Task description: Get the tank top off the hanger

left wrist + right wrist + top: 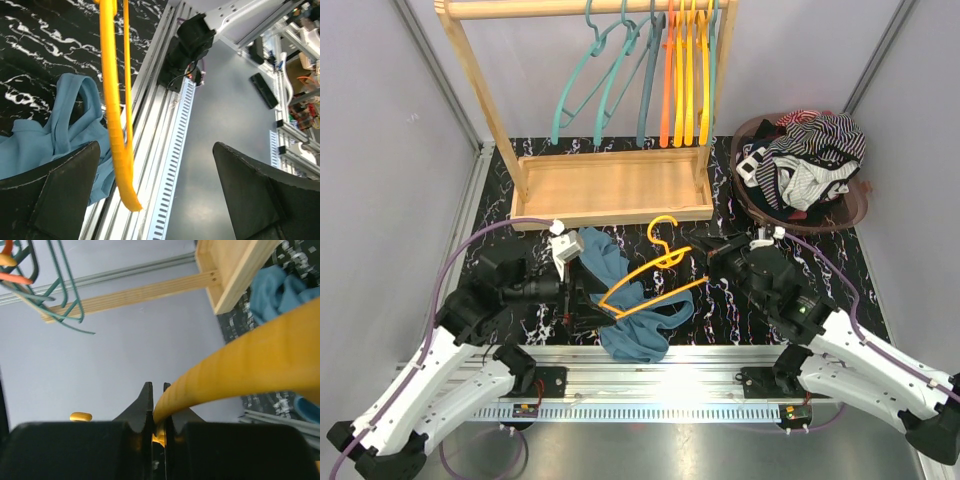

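A yellow-orange hanger (655, 280) lies tilted over a blue tank top (638, 330) near the table's front edge. The tank top is bunched on the table below the hanger's left end. My right gripper (710, 266) is shut on the hanger's right end; in the right wrist view (158, 390) the hanger (240, 365) runs out from between the closed jaws, with the tank top (280, 290) beyond. My left gripper (588, 298) is open at the tank top's left side. In the left wrist view (155, 150) its jaws are wide apart, with the hanger (112, 100) and tank top (55, 130) near the left finger (50, 200).
A wooden clothes rack (610, 185) stands at the back, with teal and orange hangers (650, 70) on its rail. A brown basket (750, 195) of striped clothes is at the back right. An aluminium rail (650, 365) runs along the front edge.
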You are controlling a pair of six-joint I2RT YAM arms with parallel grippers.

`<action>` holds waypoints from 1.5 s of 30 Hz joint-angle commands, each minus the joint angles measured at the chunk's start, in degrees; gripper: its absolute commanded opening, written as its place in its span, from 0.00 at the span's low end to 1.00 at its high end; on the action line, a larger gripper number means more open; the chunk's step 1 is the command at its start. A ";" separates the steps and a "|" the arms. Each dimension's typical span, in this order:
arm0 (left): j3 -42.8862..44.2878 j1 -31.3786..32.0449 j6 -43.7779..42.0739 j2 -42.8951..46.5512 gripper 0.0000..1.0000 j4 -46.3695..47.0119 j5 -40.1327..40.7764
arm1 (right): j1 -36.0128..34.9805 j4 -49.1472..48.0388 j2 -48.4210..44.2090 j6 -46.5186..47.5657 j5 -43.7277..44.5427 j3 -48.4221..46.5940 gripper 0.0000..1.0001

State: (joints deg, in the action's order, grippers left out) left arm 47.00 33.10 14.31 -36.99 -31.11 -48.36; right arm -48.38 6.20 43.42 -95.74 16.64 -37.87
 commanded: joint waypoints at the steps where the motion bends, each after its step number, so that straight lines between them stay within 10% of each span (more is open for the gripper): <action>1: 3.44 2.66 -4.98 -0.36 0.99 -3.24 10.37 | -0.05 -11.38 0.26 -6.47 -3.11 -1.24 0.00; 11: 3.97 4.69 -8.68 -2.12 0.85 -5.89 14.61 | 0.39 -14.02 2.37 -7.53 -3.89 -2.47 0.00; 12: 4.06 4.78 -8.94 -2.29 0.78 -5.71 14.43 | 0.39 -14.71 2.72 -7.70 -4.25 -2.56 0.00; 16: 5.03 4.87 -9.82 -1.95 0.00 -6.76 15.04 | 0.74 -16.13 4.04 -7.70 -5.48 -2.74 0.08; 19: 5.03 4.87 -10.09 0.16 0.00 -7.64 16.28 | 1.27 -15.95 4.83 -6.74 -6.01 -3.61 0.30; 22: 5.55 4.95 -9.74 1.48 0.00 -9.84 18.38 | 1.97 -13.94 5.45 -5.60 -7.24 -5.11 0.99; 32: 17.93 4.87 11.77 -4.57 0.00 -36.01 65.54 | 5.05 9.87 -1.13 8.98 1.62 -17.58 1.00; 40: 21.98 4.17 18.39 -5.02 0.00 -43.42 77.44 | 5.49 23.33 -1.76 18.66 4.36 -26.11 1.00; 45: 27.78 -5.29 6.46 -8.17 0.00 -30.64 75.45 | 5.49 26.14 2.28 29.18 -1.52 -30.42 1.00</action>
State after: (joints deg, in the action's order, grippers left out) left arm 69.32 32.95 27.20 -43.35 -73.34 24.12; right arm -43.16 28.23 42.87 -75.55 17.15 -65.04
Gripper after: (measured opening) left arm 0.156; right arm 0.994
